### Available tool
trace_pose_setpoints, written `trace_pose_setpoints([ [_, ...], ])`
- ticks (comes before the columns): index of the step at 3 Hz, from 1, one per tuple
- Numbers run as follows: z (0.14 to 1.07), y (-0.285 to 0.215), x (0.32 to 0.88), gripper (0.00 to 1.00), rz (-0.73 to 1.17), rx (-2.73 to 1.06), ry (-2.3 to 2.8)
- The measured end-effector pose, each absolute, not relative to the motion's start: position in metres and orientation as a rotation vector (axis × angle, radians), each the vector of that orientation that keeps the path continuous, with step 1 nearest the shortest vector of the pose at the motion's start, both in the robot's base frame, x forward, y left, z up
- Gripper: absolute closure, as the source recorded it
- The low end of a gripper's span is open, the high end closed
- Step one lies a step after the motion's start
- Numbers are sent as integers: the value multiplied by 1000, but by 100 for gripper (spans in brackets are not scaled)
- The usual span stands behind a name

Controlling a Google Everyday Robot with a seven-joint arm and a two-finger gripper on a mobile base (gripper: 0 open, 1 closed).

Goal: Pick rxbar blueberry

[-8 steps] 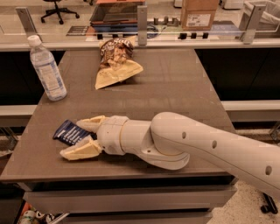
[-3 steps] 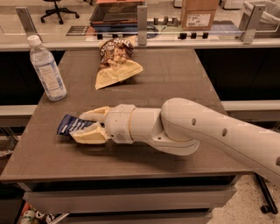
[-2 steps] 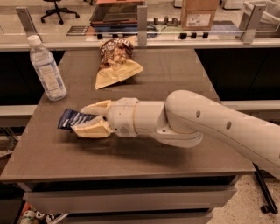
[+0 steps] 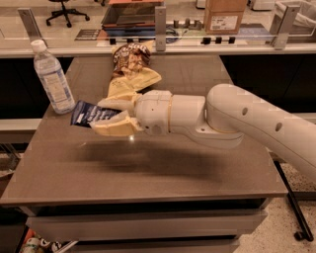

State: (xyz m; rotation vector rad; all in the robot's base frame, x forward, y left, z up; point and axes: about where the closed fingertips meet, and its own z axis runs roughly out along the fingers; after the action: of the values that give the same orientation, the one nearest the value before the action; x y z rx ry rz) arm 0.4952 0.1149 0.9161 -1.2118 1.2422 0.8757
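Observation:
The rxbar blueberry (image 4: 88, 113) is a small flat dark navy wrapper with white lettering. It is pinched between the two tan fingers of my gripper (image 4: 101, 116) and held in the air above the left part of the table (image 4: 163, 168), clear of the surface. About half of the bar sticks out to the left of the fingers. The white arm (image 4: 237, 123) reaches in from the right across the middle of the table.
A clear water bottle (image 4: 52, 79) stands upright at the table's left edge, just left of the held bar. A tan-and-brown snack bag (image 4: 131, 71) lies at the back, behind the gripper. A glass-railed counter with a cardboard box (image 4: 224, 15) runs behind the table.
The gripper closed on the bar on the table, then rose and moved back with it. The bar now hangs in the air near the bottle.

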Motion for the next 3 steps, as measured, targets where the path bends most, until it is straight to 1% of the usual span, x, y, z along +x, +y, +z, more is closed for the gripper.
trace_pose_setpoints([
  [1,947,101,501,100,843,-1212,1160],
  [3,995,87,506,100,687,-1221,1054],
])
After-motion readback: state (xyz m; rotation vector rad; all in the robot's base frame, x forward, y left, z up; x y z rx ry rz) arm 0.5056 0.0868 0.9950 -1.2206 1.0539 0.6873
